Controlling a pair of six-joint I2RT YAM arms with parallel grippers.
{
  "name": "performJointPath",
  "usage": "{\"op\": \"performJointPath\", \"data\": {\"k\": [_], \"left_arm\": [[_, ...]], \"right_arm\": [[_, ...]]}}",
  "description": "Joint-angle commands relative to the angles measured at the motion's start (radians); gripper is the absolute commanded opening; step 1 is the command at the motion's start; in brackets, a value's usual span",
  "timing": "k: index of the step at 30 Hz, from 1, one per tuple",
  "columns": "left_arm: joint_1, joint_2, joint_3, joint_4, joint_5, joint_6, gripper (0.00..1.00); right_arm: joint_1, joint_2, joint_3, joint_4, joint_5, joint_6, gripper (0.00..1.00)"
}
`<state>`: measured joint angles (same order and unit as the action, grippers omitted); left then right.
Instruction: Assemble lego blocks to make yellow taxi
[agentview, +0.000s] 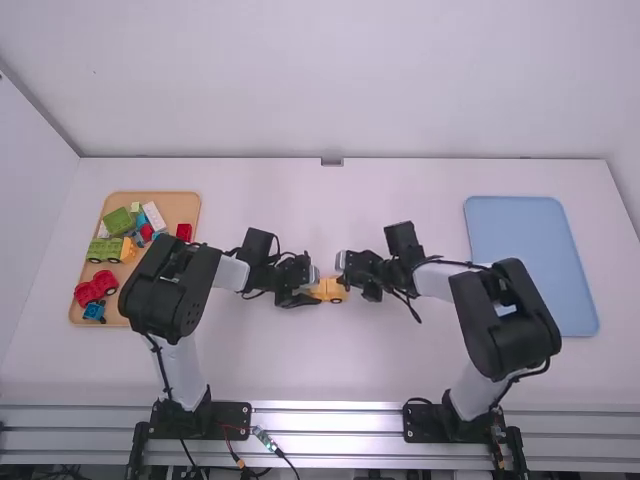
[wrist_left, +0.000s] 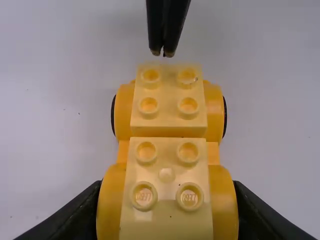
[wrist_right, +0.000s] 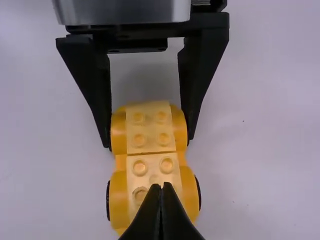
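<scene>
In the high view, my left gripper (agentview: 309, 290) and my right gripper (agentview: 345, 282) meet at the yellow car (agentview: 330, 291) near the table's middle. The yellow car (wrist_left: 125, 110) has two pale yellow bricks (wrist_left: 169, 107) side by side on top. My left gripper (wrist_left: 167, 210) is shut on the car's wheeled end, one finger at each side. In the right wrist view, my right gripper (wrist_right: 161, 186) has its fingertips together over the near part of the yellow car (wrist_right: 120, 200), holding nothing. Whether those tips touch the pale bricks (wrist_right: 150, 130), I cannot tell.
At the left lies an orange-tan tray (agentview: 185, 205) with green, red, blue, white and yellow pieces, partly behind the left arm. A blue tray (agentview: 520, 235) lies at the right, its near side partly behind the right arm.
</scene>
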<state>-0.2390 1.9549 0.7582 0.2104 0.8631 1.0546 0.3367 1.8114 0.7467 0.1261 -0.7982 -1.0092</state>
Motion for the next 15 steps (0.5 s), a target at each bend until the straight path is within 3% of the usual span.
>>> {"op": "performJointPath", "data": {"k": [1, 9, 15], "left_arm": [[-0.01, 0.021, -0.019, -0.014, -0.095, 0.012, 0.27], [-0.01, 0.021, -0.019, -0.011, -0.097, 0.011, 0.27], [-0.01, 0.021, -0.019, -0.01, -0.097, 0.011, 0.26]], "right_arm": [[-0.001, 0.051, 0.01, -0.001, -0.011, 0.027, 0.0], [-0.001, 0.076, 0.072, -0.114, -0.049, -0.037, 0.0], [0.023, 0.076, 0.072, -0.111, -0.025, -0.035, 0.0]]}}
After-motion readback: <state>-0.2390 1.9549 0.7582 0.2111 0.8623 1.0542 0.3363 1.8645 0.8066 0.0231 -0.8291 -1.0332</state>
